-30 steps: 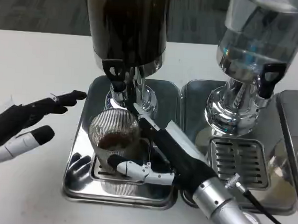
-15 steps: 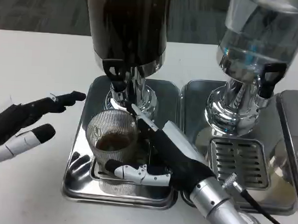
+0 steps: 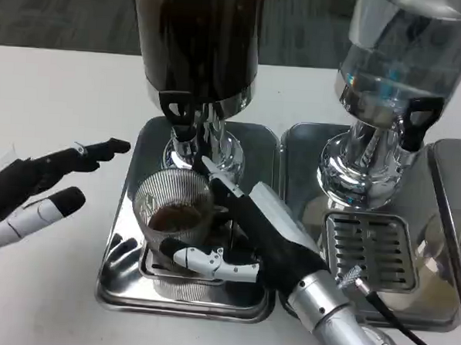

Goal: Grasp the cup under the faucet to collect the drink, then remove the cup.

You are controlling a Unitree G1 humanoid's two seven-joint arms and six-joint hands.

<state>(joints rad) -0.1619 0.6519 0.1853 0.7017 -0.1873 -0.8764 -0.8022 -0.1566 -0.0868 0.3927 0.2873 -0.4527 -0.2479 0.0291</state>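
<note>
Ribbed clear glass is what my right hand (image 3: 246,235) is still closing around: the fingers are wrapping the cup (image 3: 174,208) from its right side, one white-and-black finger curling under its near wall and another reaching round behind it. The cup stands on the drip tray (image 3: 124,283) of the dark drink dispenser (image 3: 197,39), just in front of that dispenser's chrome pedestal and below its black tap (image 3: 177,108), though it looks set slightly toward me from the spout rather than squarely under it. A shallow pool of brown drink sits in the bottom of the cup.

My left hand (image 3: 36,189) waits over the white table (image 3: 57,86), left of the dispenser's tray, fingers spread and holding nothing.

To the right of the dark dispenser stands a second one with a clear tank (image 3: 411,50), on its own tray with a slotted grate (image 3: 363,249).

I judge the collecting step largely done and the removal still to come. What comes next calls for a firm, level grip and a clean draw toward me, clearing the tray's raised lip without tipping the drink.
</note>
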